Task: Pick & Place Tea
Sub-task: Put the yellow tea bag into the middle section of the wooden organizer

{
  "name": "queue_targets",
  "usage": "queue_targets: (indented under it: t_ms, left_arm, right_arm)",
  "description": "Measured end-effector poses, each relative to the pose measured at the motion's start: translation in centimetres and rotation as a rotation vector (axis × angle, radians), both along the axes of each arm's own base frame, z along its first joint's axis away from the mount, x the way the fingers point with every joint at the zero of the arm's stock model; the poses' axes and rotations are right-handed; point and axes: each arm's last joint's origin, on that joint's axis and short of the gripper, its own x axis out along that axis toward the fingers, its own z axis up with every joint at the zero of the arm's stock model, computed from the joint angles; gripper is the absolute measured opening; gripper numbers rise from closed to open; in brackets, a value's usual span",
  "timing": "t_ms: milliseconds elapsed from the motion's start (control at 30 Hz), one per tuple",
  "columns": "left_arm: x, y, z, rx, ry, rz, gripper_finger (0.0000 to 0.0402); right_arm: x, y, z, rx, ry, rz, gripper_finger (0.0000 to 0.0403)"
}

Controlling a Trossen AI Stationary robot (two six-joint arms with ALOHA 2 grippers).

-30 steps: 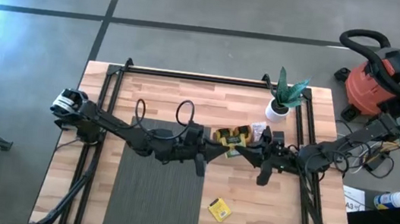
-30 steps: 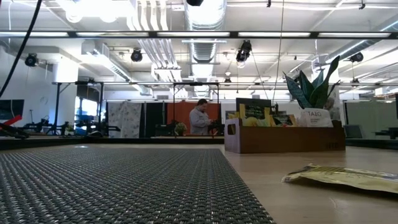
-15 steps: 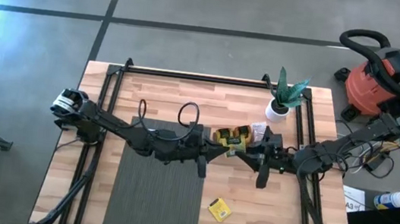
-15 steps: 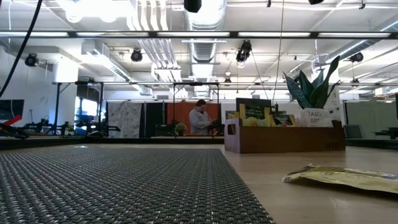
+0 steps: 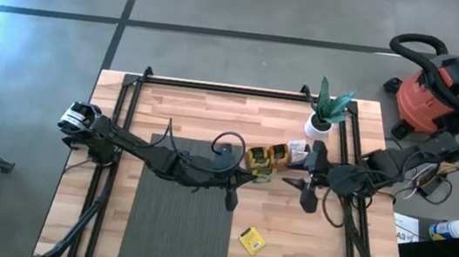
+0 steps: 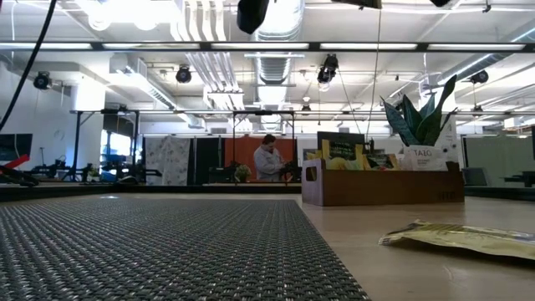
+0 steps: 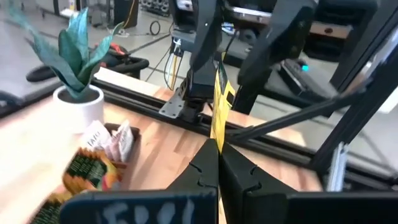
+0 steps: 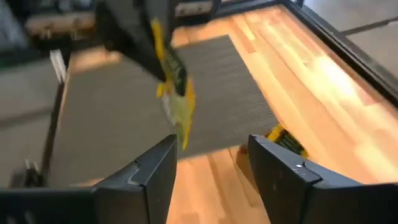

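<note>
1 potted plant [image 5: 325,114] stands just behind the wooden tray [image 5: 271,158].

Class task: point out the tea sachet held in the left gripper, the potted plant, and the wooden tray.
Tea sachet [image 7: 218,93], left wrist view, yellow middle.
Potted plant [image 5: 318,126], high view, white pot.
Wooden tray [image 6: 380,188], low view, front wall.

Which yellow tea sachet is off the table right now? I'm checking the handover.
The yellow sachet pinched between the left gripper's shut fingers, hanging in front of the open right gripper. The other sachet lies flat on the wooden table, near its front edge.
</note>
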Motion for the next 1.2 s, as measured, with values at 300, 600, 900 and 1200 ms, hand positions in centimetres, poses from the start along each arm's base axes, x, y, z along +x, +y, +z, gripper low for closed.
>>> queue_targets:
  t_ms: [300, 600, 900, 1200]
  left_arm:
    - [0.1, 0.9, -0.7, 0.099, 0.053, 0.01, 0.0]
    - [0.1, 1.0, -1.0, 0.119, 0.081, 0.01, 0.0]
    - [-0.1, 1.1, -2.0, 0.139, 0.113, 0.018, 0.0]
    - [-0.1, 1.2, -2.1, 0.149, 0.12, 0.016, 0.0]
  right_arm:
    - [3.3, -0.2, 2.2, -0.218, 0.171, 0.16, 0.0196]
    - [7.5, -1.0, 3.3, -0.307, 0.336, 0.25, 0.0196]
    - [9.8, -1.6, 2.6, -0.242, 0.411, 0.312, 0.0164]
    - [10.6, -1.9, 1.6, -0.223, 0.456, 0.319, 0.0103]
